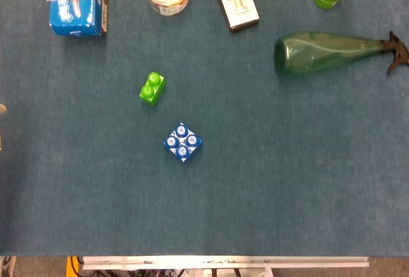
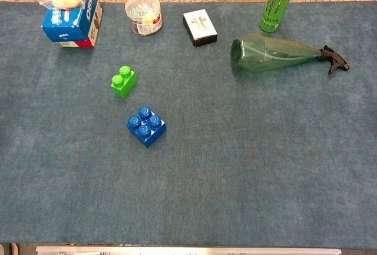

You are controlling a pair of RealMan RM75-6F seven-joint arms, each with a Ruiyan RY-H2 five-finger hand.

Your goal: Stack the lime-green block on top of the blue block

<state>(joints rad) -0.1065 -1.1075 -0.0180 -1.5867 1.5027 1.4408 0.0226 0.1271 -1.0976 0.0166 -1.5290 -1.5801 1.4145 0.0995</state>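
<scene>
Nearest the camera sits 1 blue block [image 2: 146, 126] with 4 studs, on the blue-grey table [image 2: 247, 166]. At its 11 o'clock, near but apart, lies 1 lime-green block [image 2: 123, 82] with 2 studs. Along the far edge: 1 blue cookie box [image 2: 69, 19], 1 round tub [image 2: 143, 14], 1 small white box [image 2: 199, 27], 1 green can [image 2: 275, 3] and 1 green spray bottle [image 2: 277, 55] on its side. Neither hand shows, so their fingers cannot be told.

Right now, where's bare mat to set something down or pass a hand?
Free: the whole near half of the mat, below the blue block, and the middle right under the green spray bottle. Crowded: the far edge, from cookie box to energy drink can.
</scene>
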